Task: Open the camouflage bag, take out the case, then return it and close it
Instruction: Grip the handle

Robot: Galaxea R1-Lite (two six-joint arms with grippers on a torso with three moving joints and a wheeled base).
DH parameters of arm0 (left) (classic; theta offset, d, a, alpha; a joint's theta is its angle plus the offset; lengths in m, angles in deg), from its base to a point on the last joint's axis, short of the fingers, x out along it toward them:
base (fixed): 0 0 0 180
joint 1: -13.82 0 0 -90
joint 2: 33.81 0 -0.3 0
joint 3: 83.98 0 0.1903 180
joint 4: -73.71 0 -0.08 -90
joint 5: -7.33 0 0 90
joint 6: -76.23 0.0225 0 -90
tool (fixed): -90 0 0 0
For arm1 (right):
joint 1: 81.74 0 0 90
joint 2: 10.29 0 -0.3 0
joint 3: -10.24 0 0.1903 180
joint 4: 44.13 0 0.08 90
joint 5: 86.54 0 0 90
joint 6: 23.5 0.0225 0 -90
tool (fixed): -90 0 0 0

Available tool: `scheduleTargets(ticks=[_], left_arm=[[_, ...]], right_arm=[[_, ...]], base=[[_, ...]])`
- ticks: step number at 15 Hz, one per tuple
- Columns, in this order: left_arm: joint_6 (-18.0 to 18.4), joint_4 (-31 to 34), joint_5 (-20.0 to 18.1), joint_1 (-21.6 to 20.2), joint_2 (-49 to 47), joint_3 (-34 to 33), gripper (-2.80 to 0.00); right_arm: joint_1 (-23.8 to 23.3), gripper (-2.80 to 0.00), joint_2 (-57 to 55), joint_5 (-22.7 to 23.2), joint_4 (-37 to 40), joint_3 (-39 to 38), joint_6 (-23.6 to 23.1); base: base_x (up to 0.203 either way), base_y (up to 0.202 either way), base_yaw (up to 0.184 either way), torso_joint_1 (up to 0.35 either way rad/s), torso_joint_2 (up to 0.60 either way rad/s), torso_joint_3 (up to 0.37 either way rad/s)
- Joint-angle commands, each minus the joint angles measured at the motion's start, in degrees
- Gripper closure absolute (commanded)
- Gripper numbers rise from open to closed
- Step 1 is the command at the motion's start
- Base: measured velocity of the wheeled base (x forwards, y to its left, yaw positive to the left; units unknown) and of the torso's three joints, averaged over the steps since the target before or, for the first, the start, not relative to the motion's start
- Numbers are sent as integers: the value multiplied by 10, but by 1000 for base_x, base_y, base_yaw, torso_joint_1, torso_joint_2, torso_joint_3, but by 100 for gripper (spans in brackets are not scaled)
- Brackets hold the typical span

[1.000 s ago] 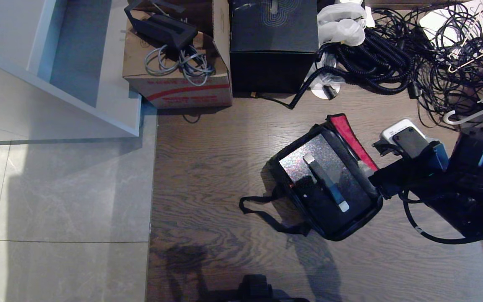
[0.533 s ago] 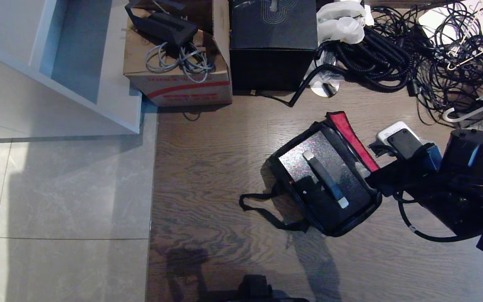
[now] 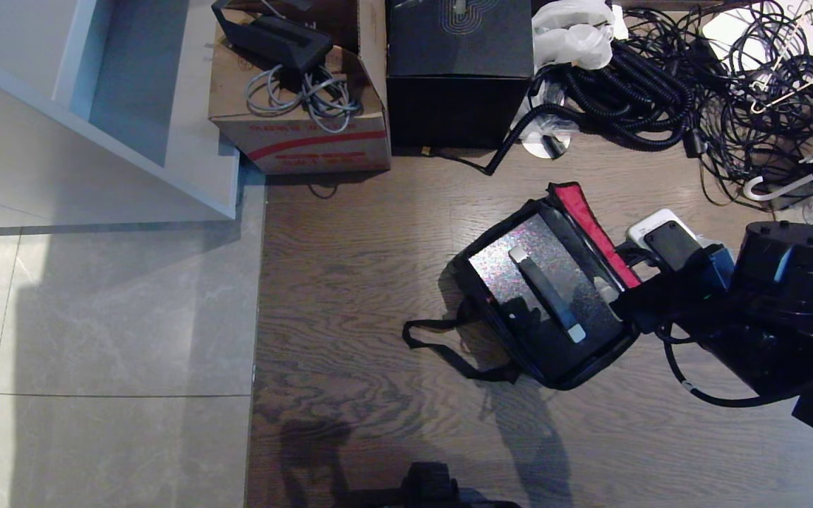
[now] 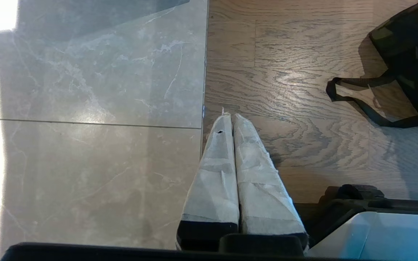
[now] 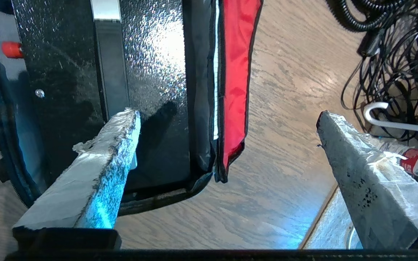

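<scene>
the camouflage bag [image 3: 555, 310] lies on the wood floor with its red-lined flap [image 3: 590, 229] thrown back, and the case [image 3: 544, 289] sits inside it, speckled face up, nearly filling the opening. one bag, one case, one black bar handle [image 3: 546, 293] with two silver ends.

the right end effector [image 5: 227, 145] hangs just beyond the bag's flap side, spread wide and holding nothing. in the right wrist view one taped finger [image 5: 111, 145] is over the case beside the handle, while the other [image 5: 354, 152] is out over bare floor past the flap, so the gap straddles the flap edge rather than the handle. the handle's long axis runs along the case's length, and the fingers seem to be set apart roughly across that line. by my reading, the case still lies a little further into the bag from the gap's centre, and the fingers would have to bracket the bar across its width.

the left end effector [image 4: 230, 119] is well away from the bag, past its shoulder strap [image 4: 361, 101], fingers pressed together and empty. the right arm is clearly the nearer one.
</scene>
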Motion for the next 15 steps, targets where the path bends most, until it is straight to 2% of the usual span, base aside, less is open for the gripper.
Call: scheduleTargets(ticks=[1,4,6,8,10,12,14,15], left_arm=[[0,0,0,0,0,0,0],[0,0,0,0,0,0,0],[0,0,0,0,0,0,0],[0,0,0,0,0,0,0],[0,0,0,0,0,0,0],[0,0,0,0,0,0,0],[0,0,0,0,0,0,0],[0,0,0,0,0,0,0]], right_arm=[[7,-280,-24,-11,-3,7,-2],[16,-280,-69,-56,-24,26,-2],[32,-280,-118,-106,-66,34,-3],[69,-280,-165,-163,-122,44,-7],[88,-280,-183,-201,-120,49,-6],[125,-280,-222,-262,-131,51,-2],[136,-280,-247,-271,-149,51,-4],[140,-280,-257,-293,-145,53,-5]], base=[[0,0,0,0,0,0],[0,0,0,0,0,0],[0,0,0,0,0,0],[0,0,0,0,0,0],[0,0,0,0,0,0],[0,0,0,0,0,0],[0,0,0,0,0,0],[0,0,0,0,0,0]])
